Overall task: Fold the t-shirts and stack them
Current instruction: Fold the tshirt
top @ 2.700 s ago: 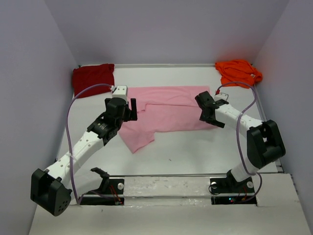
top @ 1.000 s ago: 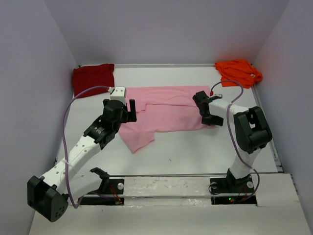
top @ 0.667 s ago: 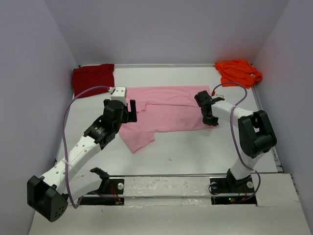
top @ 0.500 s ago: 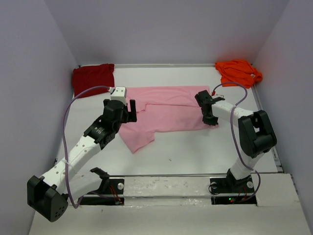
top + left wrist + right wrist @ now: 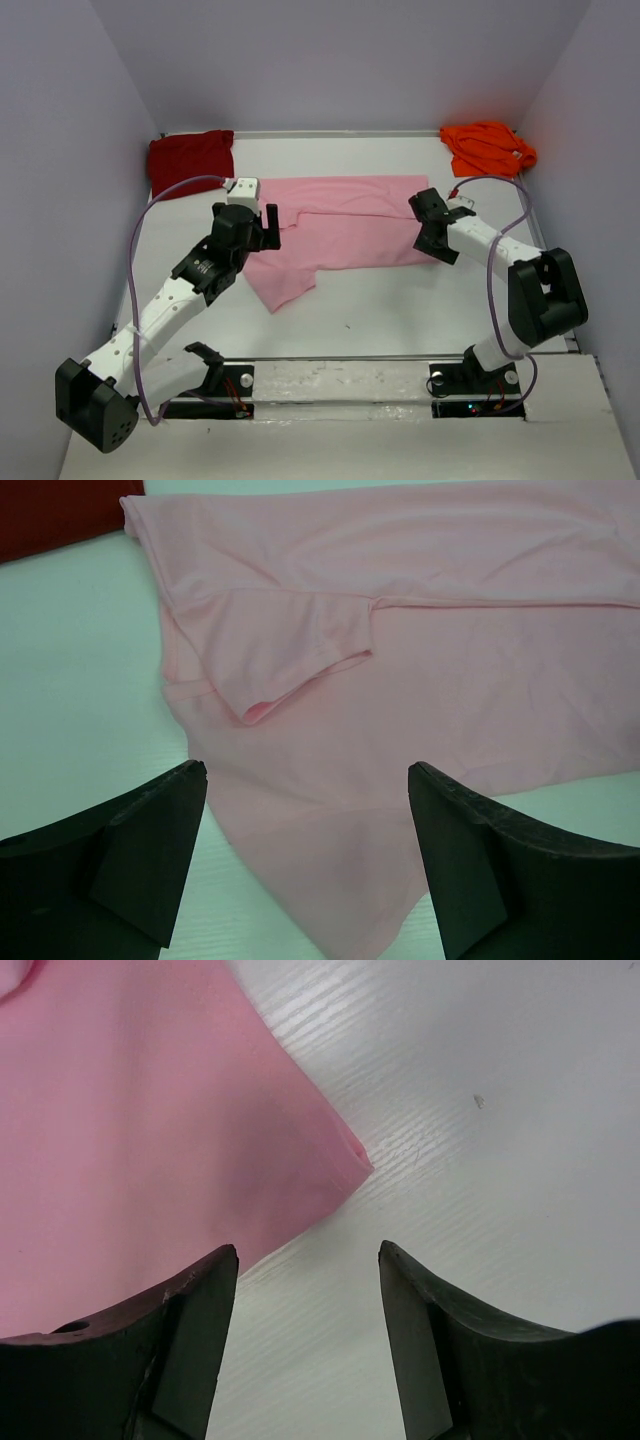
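1. My left tool [image 5: 305, 780] is spread wide and grips nothing. It hangs over the left part of the light pink t-shirt [image 5: 340, 225].
2. That pink shirt lies spread across the middle of the bench [image 5: 400, 310]. One sleeve is doubled over onto the body near my left tool. A pointed flap of the shirt reaches toward the near edge.
3. My right tool [image 5: 308, 1255] is likewise released and empty. It is poised at the pink shirt's near right corner. In the wrist view that corner shows between the fingers, with bare bench to its right.
4. The dark red t-shirt [image 5: 190, 160] lies bunched in the far left corner. It is close by the pink shirt's far left corner, and I cannot tell whether they touch.
5. The bright orange t-shirt [image 5: 488, 147] sits crumpled in the far right corner, apart from the pink one.
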`<act>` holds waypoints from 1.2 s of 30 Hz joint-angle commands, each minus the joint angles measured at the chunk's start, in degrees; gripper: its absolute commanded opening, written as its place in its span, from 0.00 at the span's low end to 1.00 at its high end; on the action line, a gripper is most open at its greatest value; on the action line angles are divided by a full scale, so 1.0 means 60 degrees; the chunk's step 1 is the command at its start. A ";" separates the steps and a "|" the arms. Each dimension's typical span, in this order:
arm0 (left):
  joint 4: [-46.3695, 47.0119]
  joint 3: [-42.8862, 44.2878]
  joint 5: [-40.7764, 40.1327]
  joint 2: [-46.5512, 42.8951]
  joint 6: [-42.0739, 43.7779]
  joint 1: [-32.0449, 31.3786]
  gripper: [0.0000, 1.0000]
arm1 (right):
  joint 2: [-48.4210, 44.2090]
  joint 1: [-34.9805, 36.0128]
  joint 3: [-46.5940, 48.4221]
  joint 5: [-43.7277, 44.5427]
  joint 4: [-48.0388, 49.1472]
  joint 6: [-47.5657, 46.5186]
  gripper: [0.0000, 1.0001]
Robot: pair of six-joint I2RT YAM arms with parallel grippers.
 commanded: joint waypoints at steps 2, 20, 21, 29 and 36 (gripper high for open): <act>0.0176 -0.0090 -0.0028 -0.0117 0.0127 -0.0139 0.92 | -0.0405 -0.0079 0.0180 0.0760 -0.0175 0.0517 0.64; 0.0117 -0.0105 -0.0321 -0.0264 0.0127 -0.0242 0.92 | 0.0370 -0.0826 0.0151 -0.0191 0.0337 0.0372 0.58; 0.0117 -0.0105 -0.0336 -0.0279 0.0112 -0.0256 0.92 | 0.0414 -0.0826 0.0151 -0.0220 0.0337 0.0371 0.57; 0.0117 -0.0134 -0.0351 -0.0279 0.0112 -0.0256 0.92 | 0.0517 -0.0914 0.0136 -0.0470 0.0513 0.0327 0.31; 0.0102 -0.0134 -0.0424 -0.0279 0.0127 -0.0256 0.92 | 0.0473 -0.1089 0.0078 -0.0440 0.0601 0.0167 0.26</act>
